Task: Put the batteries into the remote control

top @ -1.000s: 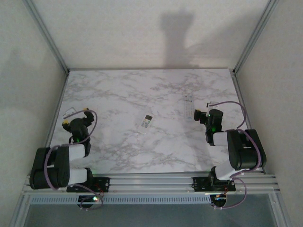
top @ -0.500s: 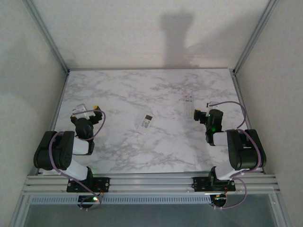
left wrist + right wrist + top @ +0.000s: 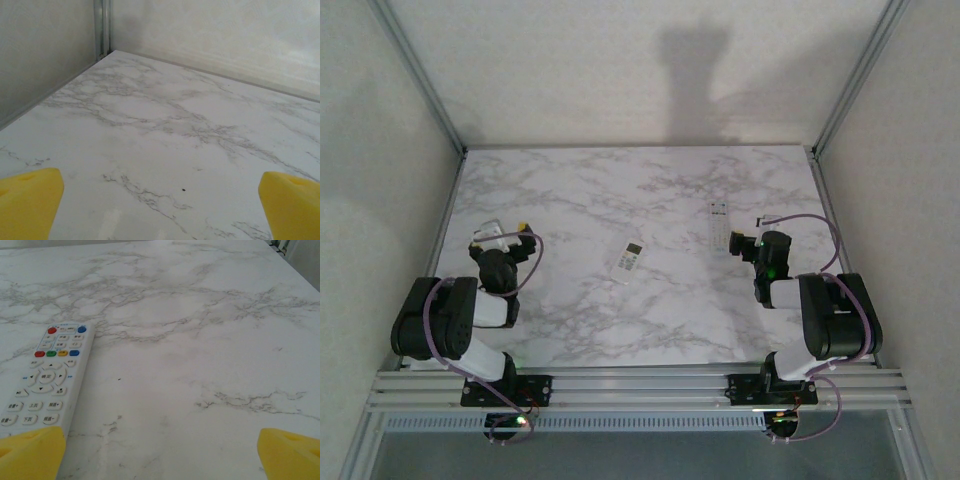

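The right fingers (image 3: 30,452), wide open and empty, are facing the buttons-up long remote (image 3: 47,375), likely to flip it, while the left fingers (image 3: 27,200) are hovering likewise.

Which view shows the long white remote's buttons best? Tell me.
Right wrist view: the long white remote lies close, coloured keys and round pad plain. Top external view shows it as a slim white bar, buttons blurred. Left wrist view faces the far corner of the table instead.
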Tool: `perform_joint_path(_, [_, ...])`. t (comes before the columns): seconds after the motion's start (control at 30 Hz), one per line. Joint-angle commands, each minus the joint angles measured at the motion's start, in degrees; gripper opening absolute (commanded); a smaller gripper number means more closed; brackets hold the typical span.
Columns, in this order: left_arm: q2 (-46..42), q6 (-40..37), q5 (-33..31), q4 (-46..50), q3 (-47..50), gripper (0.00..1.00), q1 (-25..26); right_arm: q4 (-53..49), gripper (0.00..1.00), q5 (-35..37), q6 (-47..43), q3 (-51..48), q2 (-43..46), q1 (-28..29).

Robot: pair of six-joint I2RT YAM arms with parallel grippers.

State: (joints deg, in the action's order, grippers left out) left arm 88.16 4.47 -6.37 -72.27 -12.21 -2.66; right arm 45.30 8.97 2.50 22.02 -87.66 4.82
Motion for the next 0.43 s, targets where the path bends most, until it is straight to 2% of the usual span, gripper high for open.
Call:
perform_joint_path(0.0, [-0.1, -0.5, 0.2, -2.7, -0.1, 0.99, 0.4, 2.0, 0.99, 0.8, -0.7, 0.4, -0.3, 0.0])
perform_joint_path(0.13, [-0.1, -0.5, 0.2, -2.6, -0.1, 0.99, 0.5, 2.0, 0.99, 0.7, -0.7, 0.5, -0.3, 0.0])
perform_joint_path(0.23, [-0.1, -0.4, 0.2, -2.6, -0.1, 0.99, 0.4, 0.8, 0.99, -4.0, -1.1, 1.1, -0.5, -1.1])
perform_joint_path(0.4, [-0.1, -0.5, 0.2, -2.6, -0.1, 0.99, 0.5, 1.2, 0.99, -3.7, -1.3, 0.8, -0.3, -0.9])
